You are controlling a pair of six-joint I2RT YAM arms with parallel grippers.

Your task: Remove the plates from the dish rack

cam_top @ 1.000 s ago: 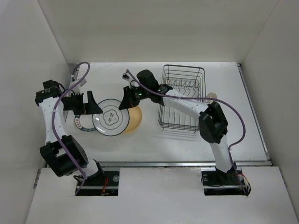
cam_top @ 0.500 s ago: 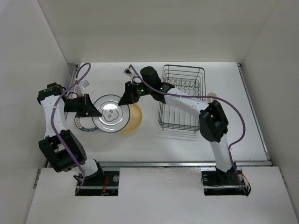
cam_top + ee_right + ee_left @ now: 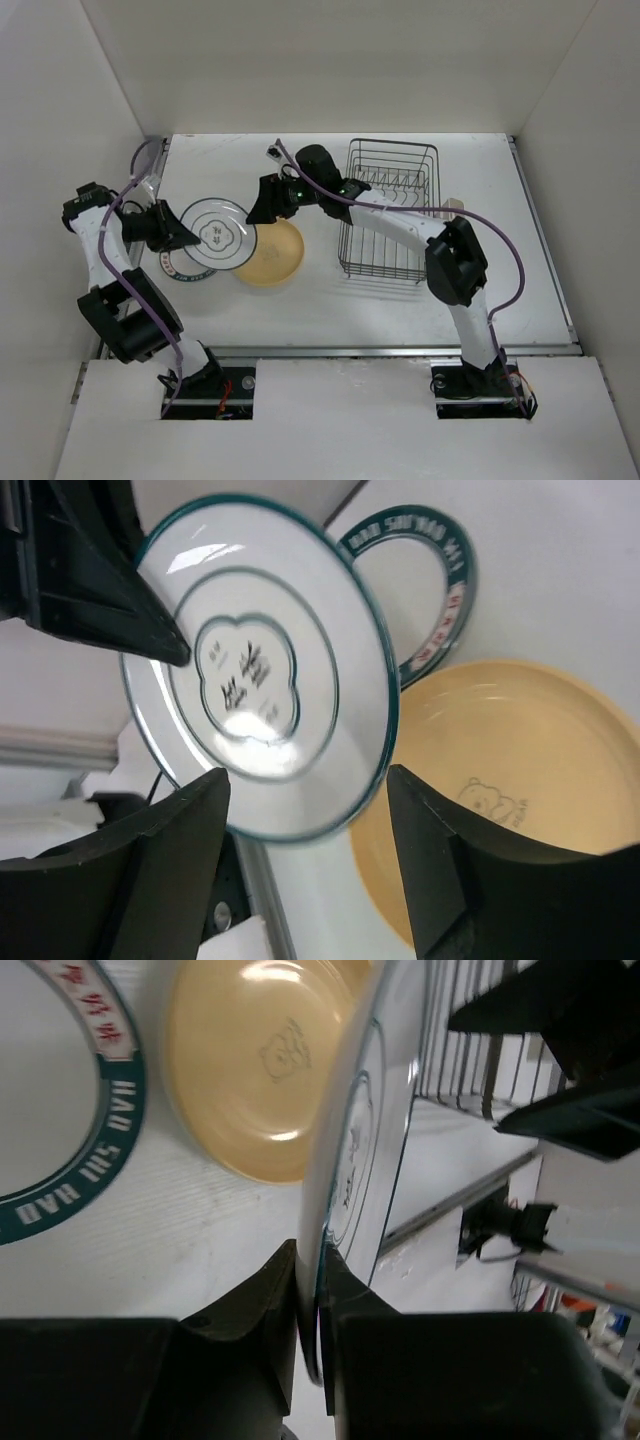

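Note:
A white plate with thin dark rings (image 3: 218,233) hangs tilted above the table, my left gripper (image 3: 172,228) shut on its left rim. The left wrist view shows that rim (image 3: 318,1290) pinched edge-on between the jaws of this left gripper (image 3: 311,1256). My right gripper (image 3: 262,203) is open at the plate's right edge, its fingers (image 3: 170,860) apart and off the ringed plate (image 3: 260,670). A yellow-orange plate (image 3: 272,257) and a white plate with a lettered rim band (image 3: 178,268) lie flat on the table. No plate shows in the dark wire dish rack (image 3: 390,205).
The rack stands right of centre, with a small pale piece (image 3: 455,207) on its right side. White walls enclose the table on the left, back and right. The left arm's purple cable (image 3: 150,170) loops near the back-left corner.
My left gripper shut on the ringed plate's rim. My right gripper then opened and let go. The plate has moved left, off the yellow-orange plate and towards the lettered one.

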